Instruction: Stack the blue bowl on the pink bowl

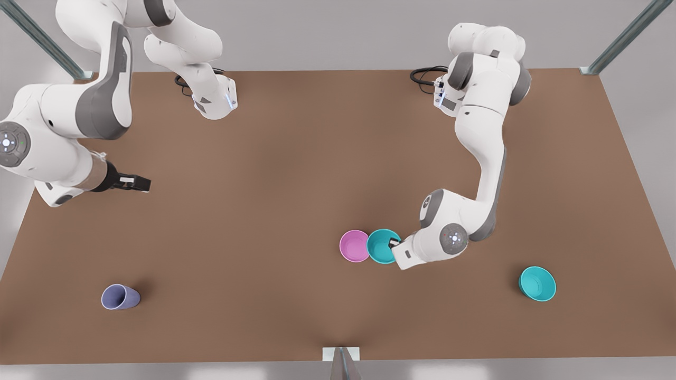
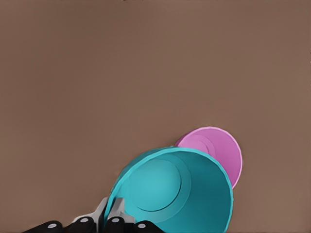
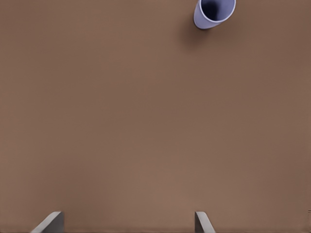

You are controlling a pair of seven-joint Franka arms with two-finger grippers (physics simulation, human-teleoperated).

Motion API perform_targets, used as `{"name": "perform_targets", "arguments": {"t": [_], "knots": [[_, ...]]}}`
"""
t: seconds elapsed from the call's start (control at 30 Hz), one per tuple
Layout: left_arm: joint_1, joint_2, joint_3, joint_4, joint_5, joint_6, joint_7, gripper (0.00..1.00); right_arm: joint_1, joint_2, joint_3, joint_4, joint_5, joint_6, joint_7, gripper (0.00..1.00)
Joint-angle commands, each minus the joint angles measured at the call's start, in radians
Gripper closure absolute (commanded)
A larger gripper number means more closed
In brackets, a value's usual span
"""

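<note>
Cup (image 1: 120, 297) and spare teal bowl (image 1: 537, 283) well apart

No text, label, brand, number or sign can be read anywhere in these views. The blue bowl (image 1: 381, 245), the pink bowl (image 1: 353, 245), the second teal bowl (image 1: 536, 283) and the lavender cup (image 1: 120, 296) are all plain, and the desk (image 1: 296, 174) is unmarked.
</note>
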Motion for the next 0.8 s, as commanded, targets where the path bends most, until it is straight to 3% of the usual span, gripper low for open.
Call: {"name": "perform_targets", "arguments": {"t": [0.0,0.73,0.77], "knots": [[-0.018,0.042,0.000,0.062,-0.006,-0.018,-0.660,0.79,-0.004,-0.001,0.000,-0.001,-0.002,-0.003,-0.106,0.00],[-0.092,0.113,-0.013,0.082,-0.049,-0.025,-0.717,0.79,-0.013,0.008,0.000,0.001,0.004,-0.003,-0.129,0.00],[-0.092,0.113,-0.013,0.081,-0.049,-0.022,-0.714,0.59,-0.012,0.010,0.000,0.001,0.002,-0.003,-0.129,0.00]]}}
